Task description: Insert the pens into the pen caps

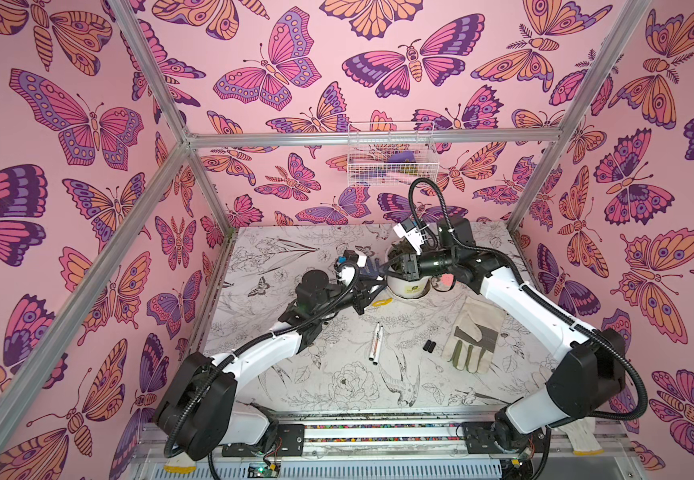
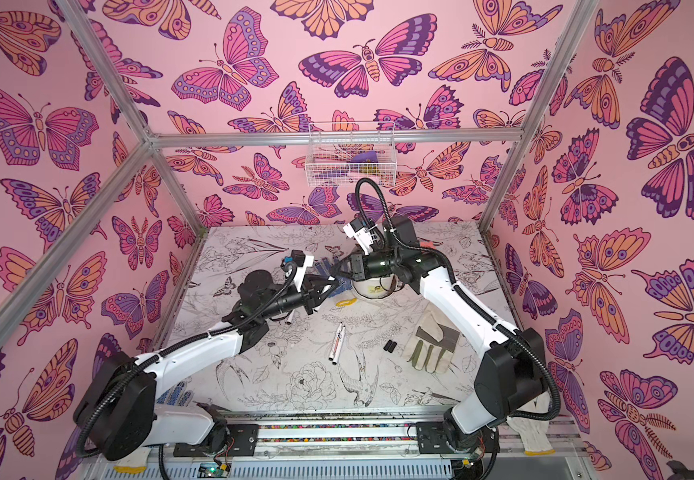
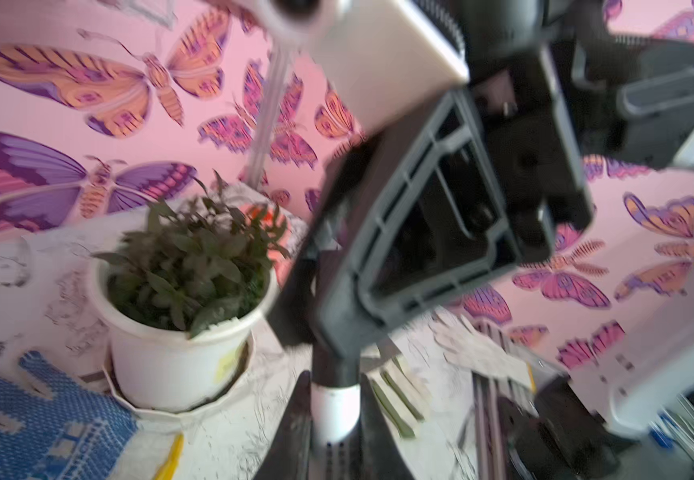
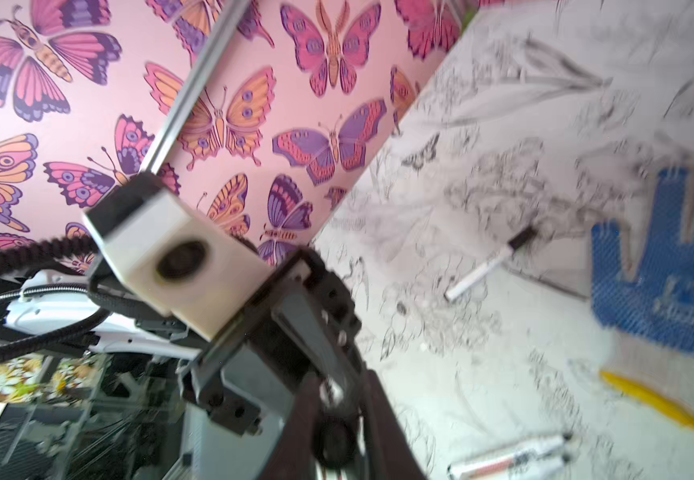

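Pen (image 3: 334, 411) is clamped in left claw (image 3: 336, 386), long axis aimed at 2 o'clock in both top views, end inside cap (image 3: 332, 363) at right claw (image 4: 341, 380), whose opening cannot be told through blur; loose pens (image 1: 377, 343) are seen at 6 o'clock on table (image 1: 295, 374), spare caps (image 1: 430, 345) nearer right arm.

No txt readable anywhere. Pen (image 3: 334, 411) in left pincer (image 3: 334, 378) shows dark specks only, blurred; two loose pens (image 1: 377, 343) well apart from it carry dark+red print, too small. Pot sticker (image 1: 412, 289) just beside right pincer (image 1: 387, 272): yellow-green blur.
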Controlling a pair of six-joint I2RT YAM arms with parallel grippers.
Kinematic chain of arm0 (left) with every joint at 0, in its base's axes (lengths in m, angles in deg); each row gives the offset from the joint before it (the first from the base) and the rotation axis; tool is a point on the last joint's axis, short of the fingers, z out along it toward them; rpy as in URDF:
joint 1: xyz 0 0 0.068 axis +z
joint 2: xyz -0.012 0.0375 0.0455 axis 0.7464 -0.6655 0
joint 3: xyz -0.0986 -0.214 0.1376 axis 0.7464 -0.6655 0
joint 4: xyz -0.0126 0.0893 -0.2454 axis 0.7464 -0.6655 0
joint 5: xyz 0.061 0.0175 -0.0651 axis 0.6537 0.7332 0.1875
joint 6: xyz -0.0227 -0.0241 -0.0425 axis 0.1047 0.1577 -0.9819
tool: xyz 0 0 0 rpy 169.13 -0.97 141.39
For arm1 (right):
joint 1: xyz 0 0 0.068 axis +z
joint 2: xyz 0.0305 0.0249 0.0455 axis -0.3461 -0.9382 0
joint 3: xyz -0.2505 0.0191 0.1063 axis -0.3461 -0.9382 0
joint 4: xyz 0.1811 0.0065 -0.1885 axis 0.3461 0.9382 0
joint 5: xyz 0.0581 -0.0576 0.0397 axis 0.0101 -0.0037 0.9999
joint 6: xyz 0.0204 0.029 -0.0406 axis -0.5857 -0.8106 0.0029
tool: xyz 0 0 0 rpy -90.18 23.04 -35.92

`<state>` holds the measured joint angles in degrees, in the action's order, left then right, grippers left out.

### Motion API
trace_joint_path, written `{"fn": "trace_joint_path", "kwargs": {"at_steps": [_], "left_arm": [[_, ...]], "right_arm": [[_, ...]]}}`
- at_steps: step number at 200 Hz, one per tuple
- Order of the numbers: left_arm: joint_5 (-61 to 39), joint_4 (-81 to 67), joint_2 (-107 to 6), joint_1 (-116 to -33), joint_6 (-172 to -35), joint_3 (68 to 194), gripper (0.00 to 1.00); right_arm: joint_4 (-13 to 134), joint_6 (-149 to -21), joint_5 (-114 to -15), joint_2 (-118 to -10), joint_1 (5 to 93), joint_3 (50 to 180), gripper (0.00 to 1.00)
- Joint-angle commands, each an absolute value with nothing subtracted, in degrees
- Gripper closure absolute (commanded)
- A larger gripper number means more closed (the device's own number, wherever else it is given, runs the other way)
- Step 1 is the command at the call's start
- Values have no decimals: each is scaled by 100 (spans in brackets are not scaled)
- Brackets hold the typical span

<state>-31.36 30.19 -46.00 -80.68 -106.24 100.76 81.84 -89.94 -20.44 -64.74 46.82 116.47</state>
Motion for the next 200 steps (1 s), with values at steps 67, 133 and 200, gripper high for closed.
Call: {"fn": "trace_joint_path", "kwargs": {"at_steps": [67, 133, 200], "left_arm": [[-1054, 4493, -4620, -8048, -11054, 8588, 100], [-179, 725, -5762, -7900, -10579, 10012, 100], [219, 422, -7076, -7702, -10174, 10796, 100]], "right_arm": [[7540, -10243, -2558, -5475, 4065, 11074, 37], [8008, -9985, -2851, -5465, 4047, 10972, 40], [8324, -9738, -2915, -5460, 4049, 10965, 41]]}}
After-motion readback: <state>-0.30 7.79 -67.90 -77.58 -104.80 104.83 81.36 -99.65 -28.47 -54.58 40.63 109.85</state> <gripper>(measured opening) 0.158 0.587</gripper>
